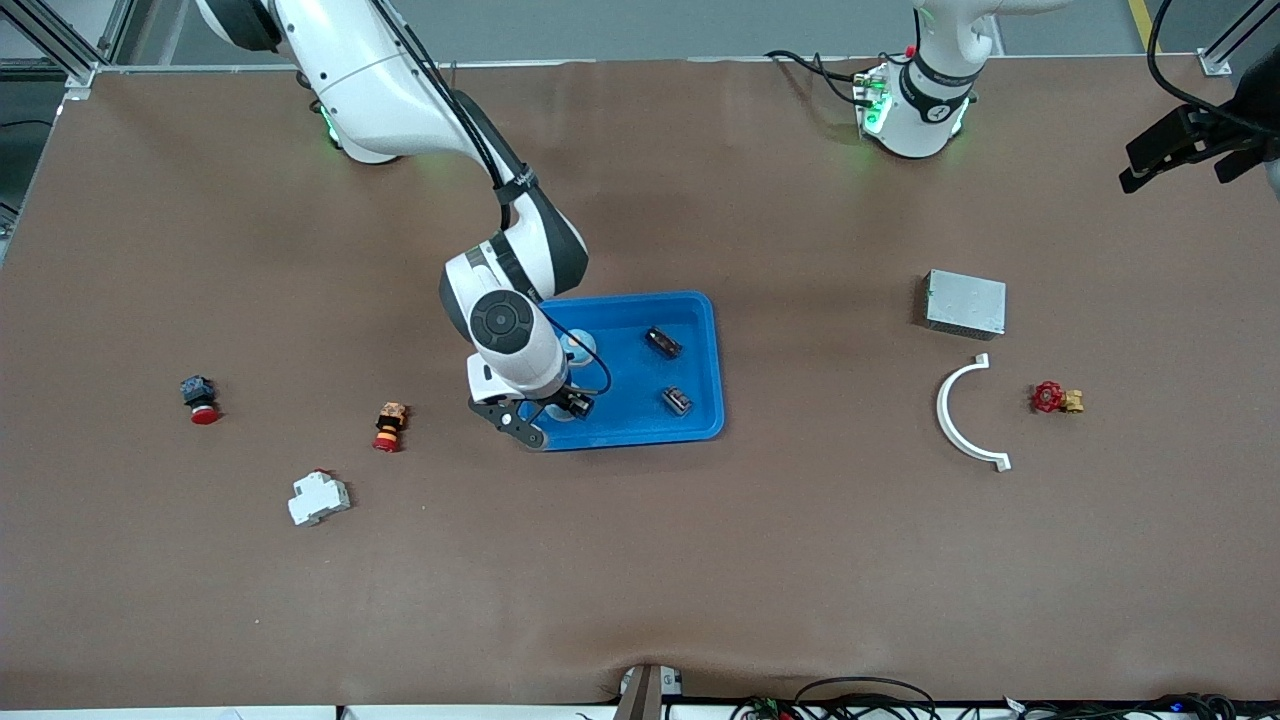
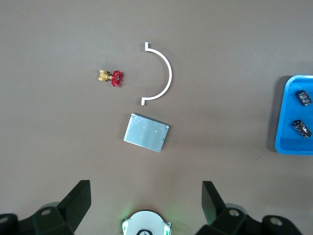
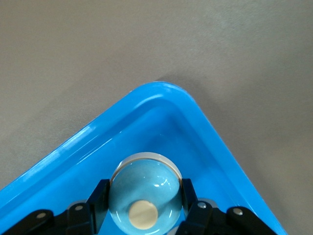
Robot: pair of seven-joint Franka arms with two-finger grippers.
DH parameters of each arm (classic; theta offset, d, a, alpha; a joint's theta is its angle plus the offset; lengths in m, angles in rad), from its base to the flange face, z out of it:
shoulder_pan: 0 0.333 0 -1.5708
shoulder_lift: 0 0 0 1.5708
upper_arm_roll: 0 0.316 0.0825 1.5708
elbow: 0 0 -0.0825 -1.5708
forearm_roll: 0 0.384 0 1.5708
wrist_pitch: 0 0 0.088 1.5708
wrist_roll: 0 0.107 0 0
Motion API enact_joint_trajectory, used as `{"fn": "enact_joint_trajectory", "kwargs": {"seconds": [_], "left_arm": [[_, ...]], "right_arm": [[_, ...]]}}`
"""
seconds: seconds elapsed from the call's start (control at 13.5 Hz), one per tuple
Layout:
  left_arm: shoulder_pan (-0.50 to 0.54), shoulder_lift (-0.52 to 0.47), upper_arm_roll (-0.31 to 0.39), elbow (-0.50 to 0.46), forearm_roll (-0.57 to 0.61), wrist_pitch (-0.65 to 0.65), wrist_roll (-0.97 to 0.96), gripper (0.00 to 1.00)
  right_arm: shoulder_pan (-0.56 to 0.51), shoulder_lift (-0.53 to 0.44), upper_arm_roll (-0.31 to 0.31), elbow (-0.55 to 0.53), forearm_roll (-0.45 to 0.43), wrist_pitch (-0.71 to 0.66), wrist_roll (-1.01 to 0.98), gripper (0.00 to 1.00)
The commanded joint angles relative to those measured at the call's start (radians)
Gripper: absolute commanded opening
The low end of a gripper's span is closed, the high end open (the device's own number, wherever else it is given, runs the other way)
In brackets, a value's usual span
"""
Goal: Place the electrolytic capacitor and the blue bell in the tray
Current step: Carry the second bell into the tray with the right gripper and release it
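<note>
The bench (image 1: 640,560) carries one blue tray (image 1: 700,420), one grey metal box (image 1: 965,303), one white arc (image 1: 962,420), one white breaker (image 1: 318,497), two red push-buttons (image 1: 200,398) and one red valve (image 1: 1055,398). Two capacitors (image 1: 663,342) lie in the tray. The right pincer (image 3: 145,205), over a tray corner, grasps the blue bell (image 3: 145,188). The left pincer (image 2: 145,205) waits, fingers spread, over the bench at the left arm's end.

Two capacitors (image 1: 663,342) (image 1: 677,400) lie in the tray (image 1: 700,420) at centre frame; the bell (image 3: 145,196) sits in its corner, between the right gripper's (image 3: 145,208) fingers.
</note>
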Motion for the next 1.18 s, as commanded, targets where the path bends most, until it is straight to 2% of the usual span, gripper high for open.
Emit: {"fn": "enact_joint_trajectory", "kwargs": {"seconds": [0.0,0.37,1.11], "left_arm": [[0.002,0.006,-0.007,-0.004,-0.002,0.02,-0.012,1.0],[-0.002,0.003,-0.02,-0.013,-0.003,0.066,-0.012,1.0],[-0.004,0.018,-0.022,0.03,0.023,0.066,0.007,1.0]], "right_arm": [[0.023,0.02,-0.01,0.003,-0.003,0.039,0.024,0.0],[0.024,0.039,-0.01,0.003,-0.007,0.063,0.03,0.0],[0.024,0.052,-0.011,0.001,-0.012,0.095,0.039,0.0]]}}
